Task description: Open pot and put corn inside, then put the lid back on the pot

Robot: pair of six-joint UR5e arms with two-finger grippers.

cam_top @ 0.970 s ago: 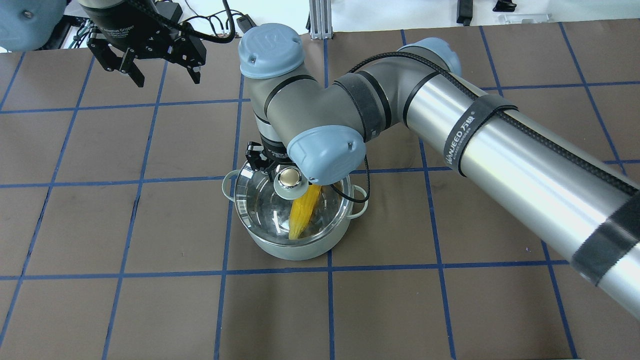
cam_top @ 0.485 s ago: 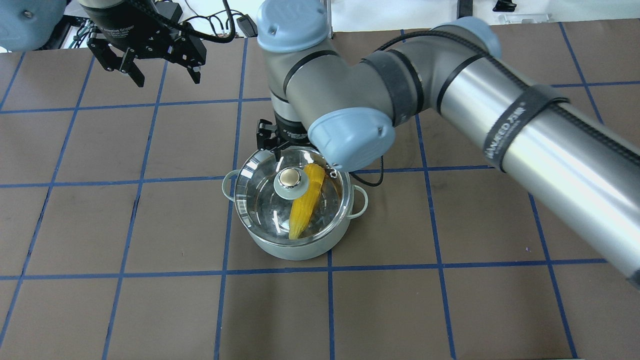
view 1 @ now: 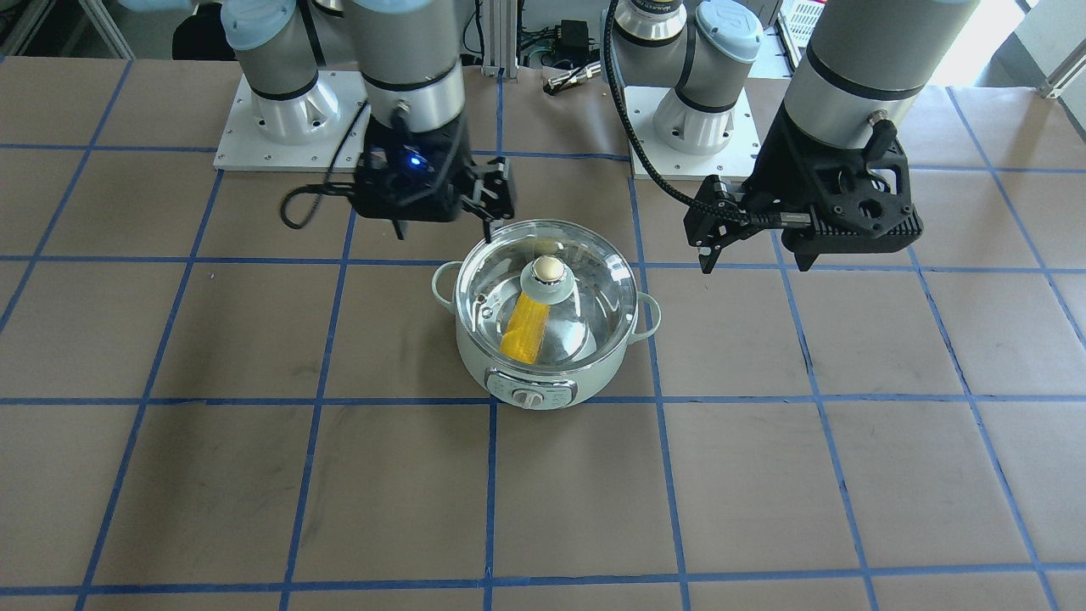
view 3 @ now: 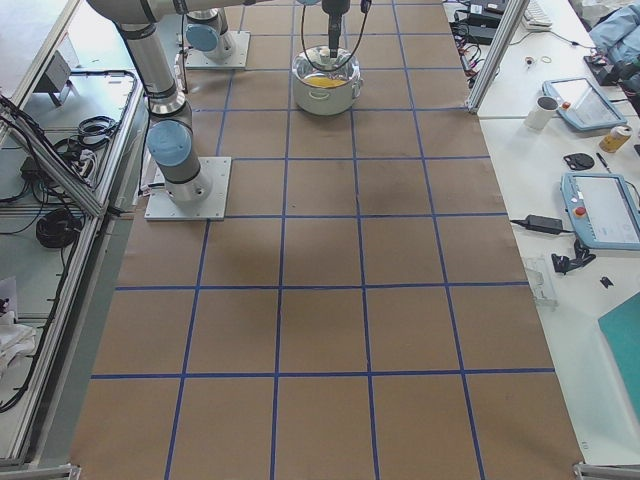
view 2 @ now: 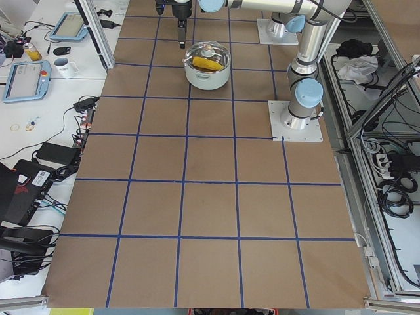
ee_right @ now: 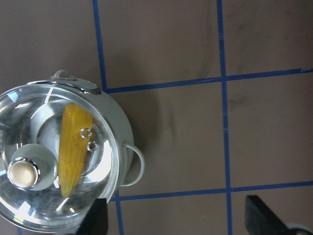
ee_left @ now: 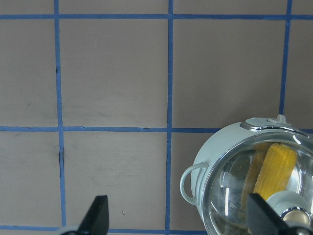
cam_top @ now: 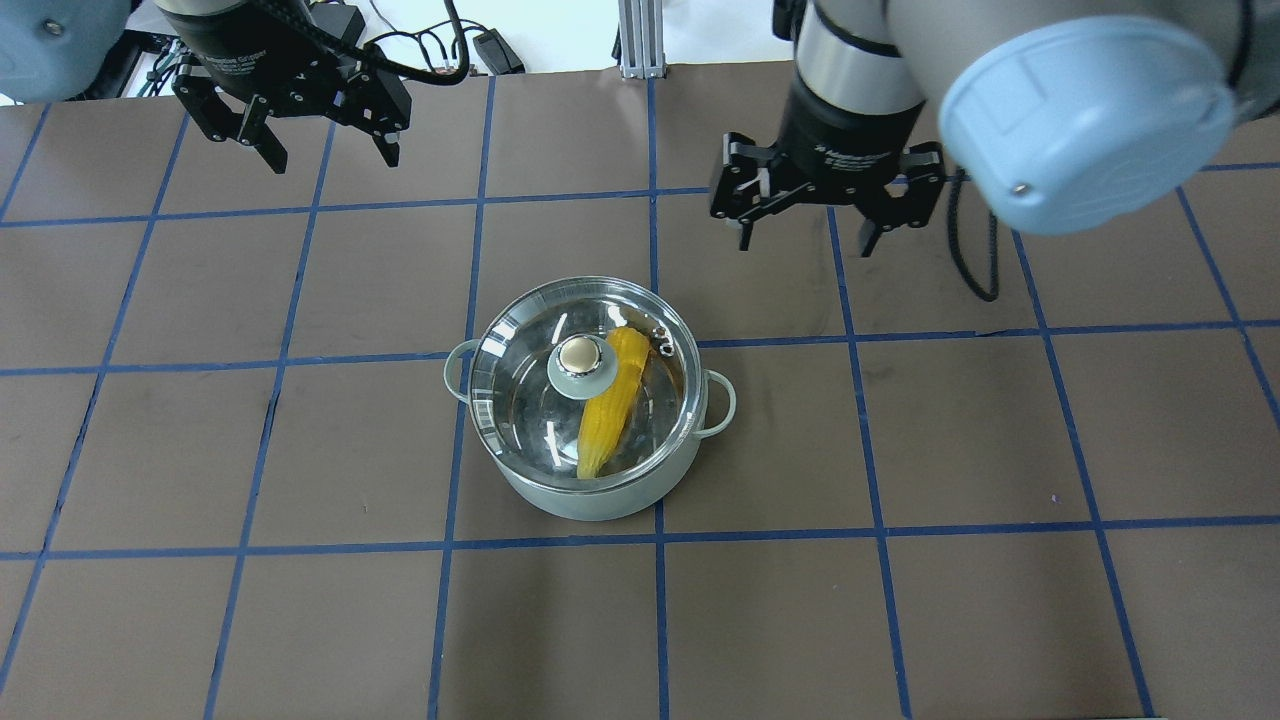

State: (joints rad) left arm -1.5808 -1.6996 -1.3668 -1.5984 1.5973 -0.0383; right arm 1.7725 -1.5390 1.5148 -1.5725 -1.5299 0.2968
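The mint-green pot (cam_top: 590, 495) stands mid-table with the glass lid (cam_top: 530, 400) seated on it, its beige-capped knob (cam_top: 578, 357) in the middle. The yellow corn (cam_top: 608, 408) lies inside, seen through the glass. My right gripper (cam_top: 806, 240) is open and empty, up and to the right behind the pot. My left gripper (cam_top: 332, 155) is open and empty at the far left. The front view shows the pot (view 1: 543, 373), lid (view 1: 594, 288), corn (view 1: 524, 329), right gripper (view 1: 445, 231) and left gripper (view 1: 755, 255). The right wrist view shows the lid (ee_right: 39, 122) and corn (ee_right: 73, 147).
The table is brown paper with a blue tape grid (cam_top: 660, 540). Both arm bases (view 1: 280, 119) sit on white plates at the robot's side. The pot's loop handles (cam_top: 722, 402) stick out left and right. The control dial (view 1: 532, 397) faces away from the robot.
My right gripper has left the lid knob, risen and swung back and to the right, away from the pot. The lid stays on the pot. The left arm has not moved.
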